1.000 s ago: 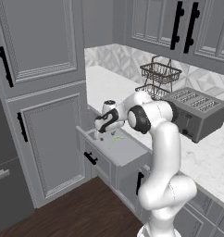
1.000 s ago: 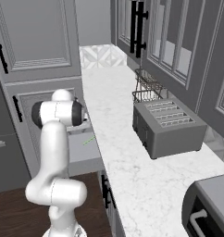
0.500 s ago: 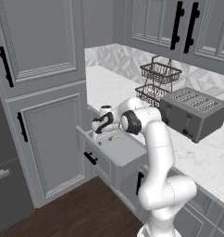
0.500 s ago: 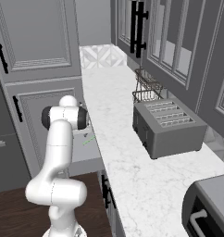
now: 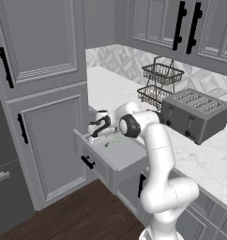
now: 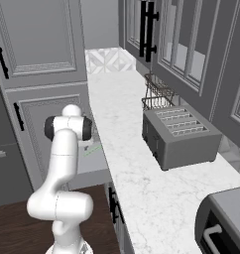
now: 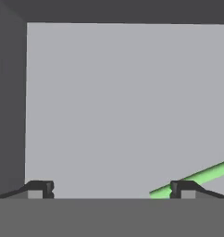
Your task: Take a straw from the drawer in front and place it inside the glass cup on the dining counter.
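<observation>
The grey drawer (image 5: 116, 158) stands pulled out below the wall counter, its small black handle on the front. Inside lies the bright-green straw (image 5: 113, 142), also seen as a green sliver (image 6: 92, 148) beside the arm. My gripper (image 5: 99, 136) reaches down into the drawer's left part, jaws open and empty. In the hand view the gripper (image 7: 111, 190) faces the bare drawer floor (image 7: 118, 106); the straw (image 7: 202, 177) runs slantwise past the right fingertip (image 7: 183, 189), its near end reaching into the gap. The glass cup and the dining counter are out of view.
A grey toaster (image 5: 196, 115) and a two-tier wire basket (image 5: 161, 80) stand on the marble wall counter (image 5: 108, 86). Tall grey cabinet doors (image 5: 45, 136) rise left of the drawer. A dark appliance (image 6: 222, 223) sits at the counter's near end.
The hand has come down and leftward from above the drawer into it. The jaws stayed open; the straw has moved slightly.
</observation>
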